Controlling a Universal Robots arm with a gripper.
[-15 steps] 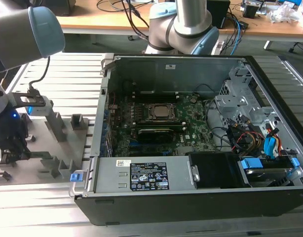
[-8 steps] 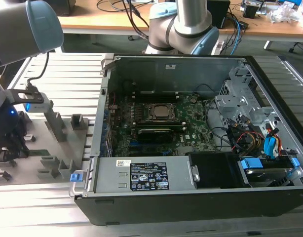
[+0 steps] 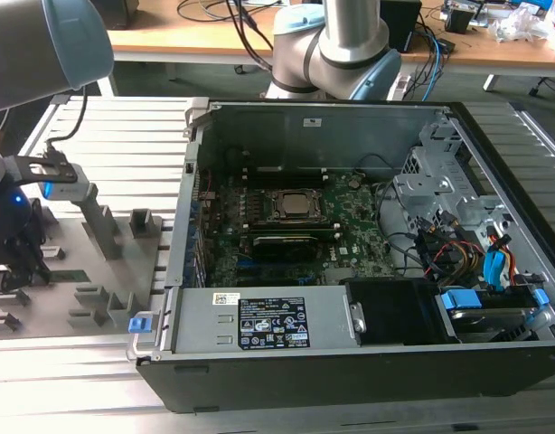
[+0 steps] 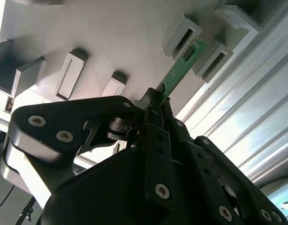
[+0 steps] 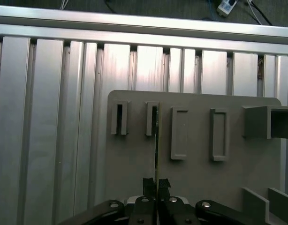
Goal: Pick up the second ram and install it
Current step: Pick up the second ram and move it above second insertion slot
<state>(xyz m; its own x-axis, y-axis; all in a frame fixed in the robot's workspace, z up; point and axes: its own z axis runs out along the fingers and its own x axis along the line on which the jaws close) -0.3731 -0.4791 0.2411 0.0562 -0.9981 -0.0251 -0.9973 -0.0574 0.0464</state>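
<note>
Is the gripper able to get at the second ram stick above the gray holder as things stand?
Likely yes. The gripper looks already closed on the ram stick, whose far end is in the air above the gray holder. Nothing blocks it.

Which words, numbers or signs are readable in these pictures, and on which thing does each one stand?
Black label on the computer case: the print is too small to read.
White sticker beside it: too small to read.
The second ram, held between the jaws of the gripper: no readable print.
</note>
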